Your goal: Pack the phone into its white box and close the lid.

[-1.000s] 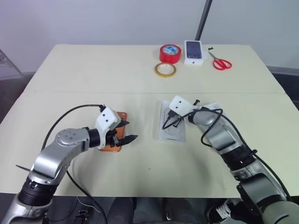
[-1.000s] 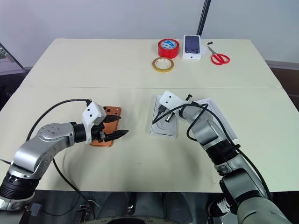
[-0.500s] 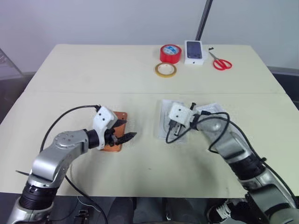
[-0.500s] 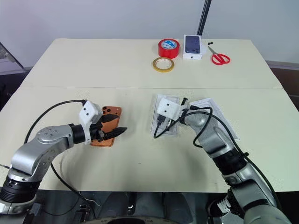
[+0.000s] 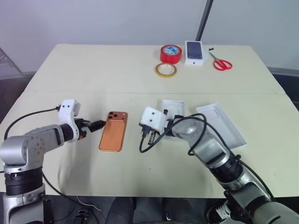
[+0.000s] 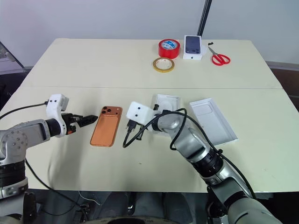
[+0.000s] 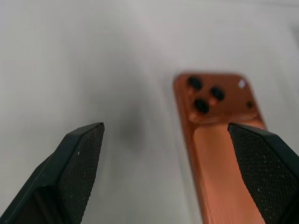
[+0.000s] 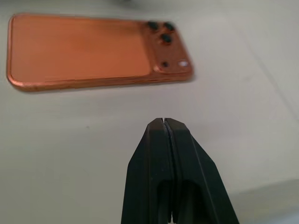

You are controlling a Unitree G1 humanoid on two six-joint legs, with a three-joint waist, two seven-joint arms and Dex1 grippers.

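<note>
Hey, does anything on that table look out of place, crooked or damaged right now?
Nothing looks damaged or spilled. The phone lies flat, camera side up, on the table, outside any box, between the open left gripper and the shut right gripper.

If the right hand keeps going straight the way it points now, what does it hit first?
Most likely the table, just short of the phone. The right hand, shut, angles down toward bare tabletop beside the phone's long edge. If it ran shallower than it looks, that edge would come first; depth is hard to judge.
</note>
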